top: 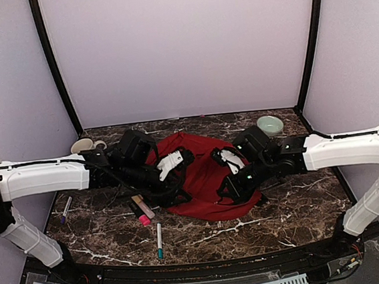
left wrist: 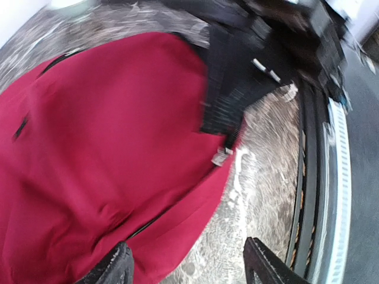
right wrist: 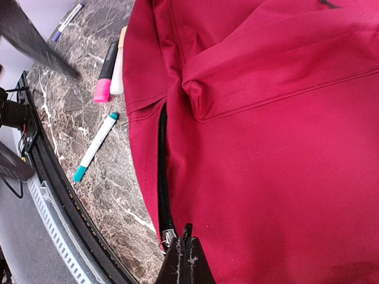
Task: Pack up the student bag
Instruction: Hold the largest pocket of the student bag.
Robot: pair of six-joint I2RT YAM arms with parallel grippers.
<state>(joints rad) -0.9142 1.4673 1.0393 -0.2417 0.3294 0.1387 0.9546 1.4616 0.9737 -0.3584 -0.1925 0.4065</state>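
The student bag (top: 203,181), red and soft, lies flat in the middle of the marble table between both arms. My left gripper (top: 178,162) hovers over its left part. In the left wrist view the fingers (left wrist: 112,269) stand wide apart and open above the bag's (left wrist: 106,136) edge, holding nothing. My right gripper (top: 228,158) is over the bag's right part. In the right wrist view the right gripper (right wrist: 188,260) is shut at the end of the black zipper (right wrist: 161,171), beside the metal slider (right wrist: 167,238), with a small black pull tab pinched between the tips.
Left of the bag lie a pink highlighter (top: 141,215), a beige marker (top: 144,205), a teal-capped pen (top: 159,241) and a purple pen (top: 66,209). A cup (top: 86,145) stands at the back left and a green bowl (top: 270,124) at the back right. The bag's black straps (left wrist: 237,77) spread beside it.
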